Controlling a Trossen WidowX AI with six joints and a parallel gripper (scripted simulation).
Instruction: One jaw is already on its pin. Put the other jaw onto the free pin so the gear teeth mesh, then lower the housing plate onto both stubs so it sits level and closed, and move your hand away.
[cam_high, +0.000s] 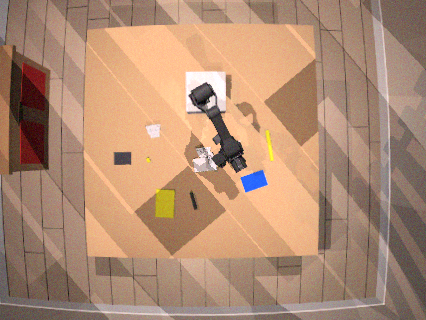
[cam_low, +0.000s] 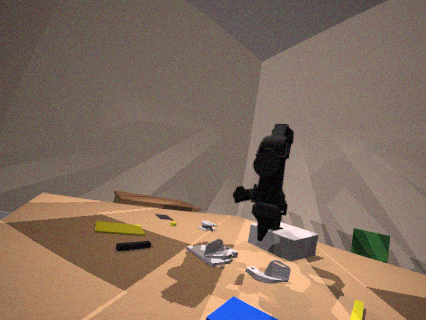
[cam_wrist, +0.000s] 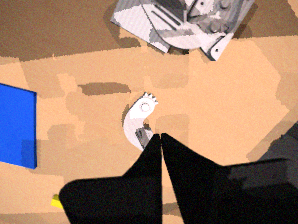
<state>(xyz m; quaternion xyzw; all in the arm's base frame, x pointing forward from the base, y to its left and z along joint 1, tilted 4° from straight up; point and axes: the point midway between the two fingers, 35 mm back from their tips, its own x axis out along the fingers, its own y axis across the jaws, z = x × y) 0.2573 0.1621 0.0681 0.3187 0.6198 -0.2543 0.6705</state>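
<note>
The loose grey jaw (cam_low: 275, 272) (cam_wrist: 132, 123) lies on the table, its toothed end toward the base in the wrist view. My gripper (cam_low: 261, 237) (cam_wrist: 160, 138) is shut with nothing between its fingertips. It stands above the table; in the wrist view its left finger covers the jaw's far end. The grey base (cam_high: 203, 165) (cam_low: 199, 251) (cam_wrist: 131, 21) carries the other jaw and lies apart from the loose one. The free pin is too small to tell for certain. A small pale piece (cam_high: 153, 131) (cam_low: 207, 226), possibly the housing plate, lies apart at the left in the overhead view.
A blue block (cam_high: 254, 181) (cam_low: 239, 312) (cam_wrist: 17, 127) and a yellow bar (cam_high: 270, 145) (cam_low: 357, 311) (cam_wrist: 56, 201) lie near the arm. A black bar (cam_high: 193, 200) (cam_low: 133, 245), a yellow block (cam_high: 165, 204) (cam_low: 120, 228) and a dark pad (cam_high: 122, 158) lie beyond the base.
</note>
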